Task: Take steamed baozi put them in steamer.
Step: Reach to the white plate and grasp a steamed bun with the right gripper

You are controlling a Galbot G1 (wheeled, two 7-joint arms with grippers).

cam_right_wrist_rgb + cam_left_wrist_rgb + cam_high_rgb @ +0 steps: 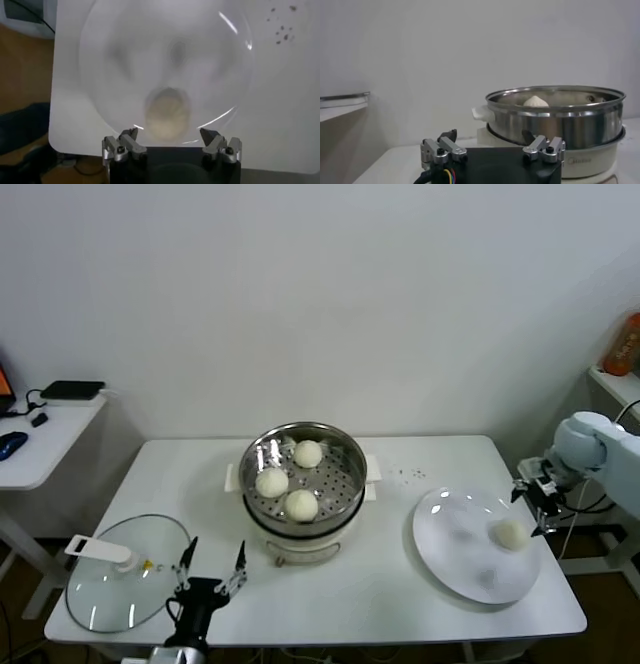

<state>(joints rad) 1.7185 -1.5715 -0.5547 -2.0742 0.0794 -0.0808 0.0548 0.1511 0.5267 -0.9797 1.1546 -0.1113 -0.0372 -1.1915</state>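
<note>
Head view: 3 baozi sit in the steamer; 1 baozi lies on the right plate, right gripper wide open above it, empty. Left gripper idles open at the near bench edge.

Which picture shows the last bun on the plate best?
The right wrist view: the last bun lies near the edge of the white plate, just ahead of the open right gripper. The head view shows it small, near the plate's right edge. The left wrist view shows only the steamer, not that bun.
</note>
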